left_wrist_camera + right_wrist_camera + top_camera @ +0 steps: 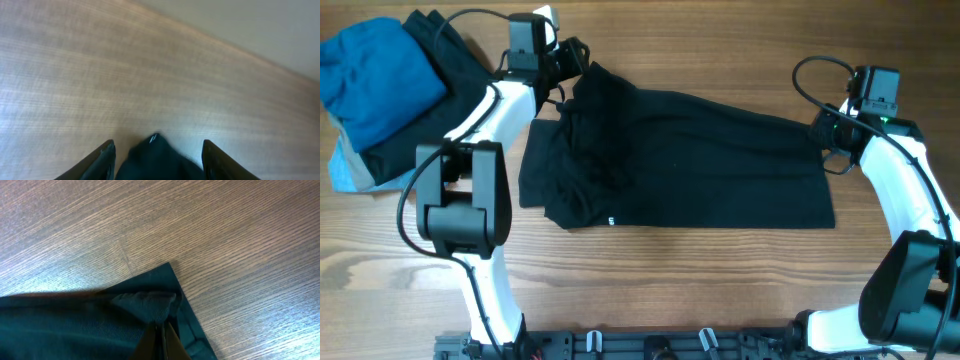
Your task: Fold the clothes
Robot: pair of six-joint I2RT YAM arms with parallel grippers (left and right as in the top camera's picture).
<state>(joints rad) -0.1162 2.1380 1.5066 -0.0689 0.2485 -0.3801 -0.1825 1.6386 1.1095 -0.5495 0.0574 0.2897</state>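
So, table [720, 280]: bare wood grain carrying everything. Both my arms reach in from the near edge.
Black garment [690, 160]: spread wide between my two grippers, one far corner drawn toward each. It is rumpled at the left-gripper end and smoother toward the right one.
Pile [380, 90]: blue and dark clothes heaped on the outer side of my left arm. The arm covers the gap, so I cannot tell whether the pile touches the black garment.
Left gripper [158, 146]: fingers spread wide with a hump of black cloth sitting between them. I see no pad biting it.
Right gripper [160, 330]: fingers pressed together, pinching a small pucker of the corner. The rest of that corner lies flat on the wood just ahead of the tips.
Step, as I judge it: getting both far corners in hand so that edge can be carried over. No fold is made yet.
Risk, left: if I lift before that hand closes, the cloth drops out, only the right side rises, and the garment drags askew.
Risk, right: the pinch looks thin, perhaps one layer only. A firm pull could slip it free or peel the layers apart.
Risk, rumple: bunched cloth near the left gripper would get folded in as a crease.
Risk, pile: swinging my left arm outward could snag the heap.
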